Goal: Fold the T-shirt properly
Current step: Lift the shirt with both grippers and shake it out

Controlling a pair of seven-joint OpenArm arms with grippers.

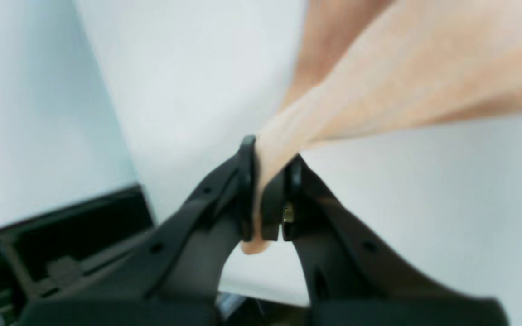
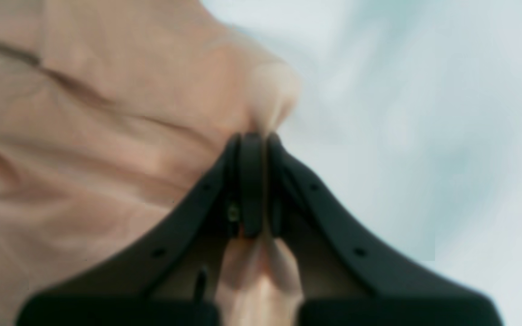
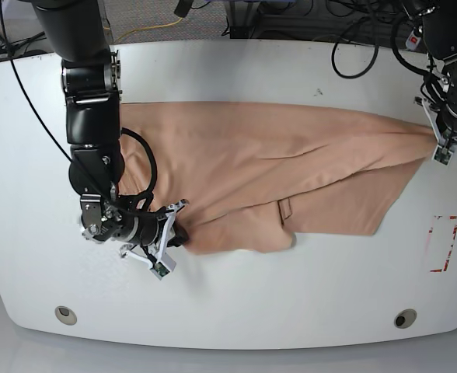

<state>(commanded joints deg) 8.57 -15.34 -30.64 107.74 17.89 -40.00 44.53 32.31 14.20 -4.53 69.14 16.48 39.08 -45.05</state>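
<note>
Shirt (image 3: 275, 167): peach, spread across table (image 3: 236, 311) centre, lower edge bunched. Right claw (image 3: 174, 233) at 7 o'clock, left claw (image 3: 438, 144) at 3 o'clock, both clenched on shirt edges. Advice: lift both evenly, keeping cloth taut between the 2.

Both wrist views are soft with motion blur, so I can't read cloth texture or seams there. Left wrist view: shirt (image 1: 424, 68) runs off the top and right edges; the bit inside the left gripper (image 1: 270, 190) is mostly covered by the black fingers (image 1: 248, 181), only a small nub shows below. Dark shape at the lower left is too blurred to identify. Right wrist view: shirt (image 2: 84, 136) is cut by the left and top edges; the right gripper (image 2: 252, 181) hides the pinched fold. Base view: right arm (image 3: 88, 116) covers the shirt's (image 3: 275, 163) left end; I can't make out sleeves or collar. Table's far corners are cropped, and the red mark (image 3: 444, 243) near its right edge is too small to read.
</note>
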